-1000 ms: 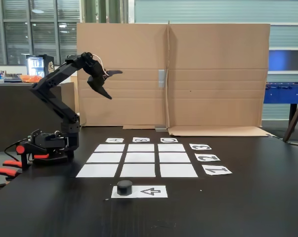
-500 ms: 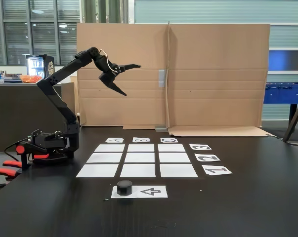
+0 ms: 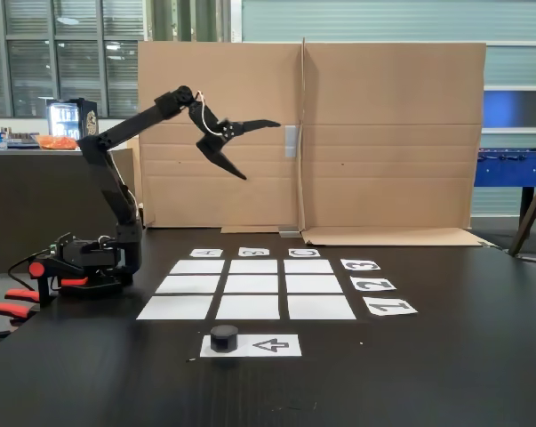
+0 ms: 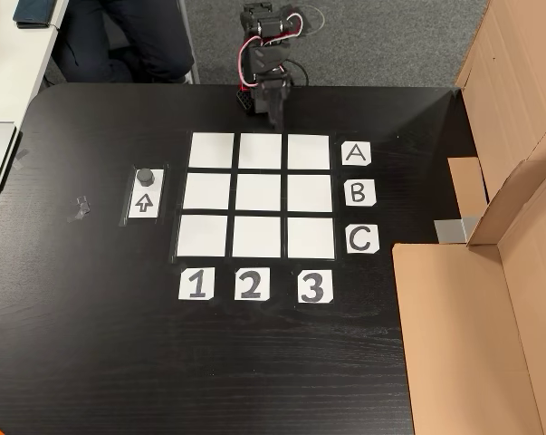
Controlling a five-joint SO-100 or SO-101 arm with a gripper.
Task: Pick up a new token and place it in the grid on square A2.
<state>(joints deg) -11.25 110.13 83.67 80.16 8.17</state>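
The token (image 3: 223, 337) (image 4: 145, 175), a small black puck, rests on the end of the white arrow sheet (image 3: 272, 345) (image 4: 144, 203), just outside the grid (image 3: 250, 285) (image 4: 262, 192). Square A2 (image 3: 188, 285) (image 4: 262, 150) is blank and bare, like its neighbours. In the fixed view my gripper (image 3: 262, 150) hangs open high in the air, its fingers spread wide, above the far side of the grid and far from the token. From above, the gripper (image 4: 277, 113) reaches over the table's edge beside row A.
A tall cardboard wall (image 3: 312, 133) (image 4: 490, 299) closes off the side past the letter cards. The arm's base (image 3: 90, 262) is clamped at the table edge with red clamps (image 3: 10, 302). A seated person's legs (image 4: 128, 36) show beyond the table. Tape scrap (image 4: 81, 208) lies near the arrow sheet.
The arm has stretched out, carrying the open gripper to the right in the fixed view, farther over the grid. Token and papers have not moved.
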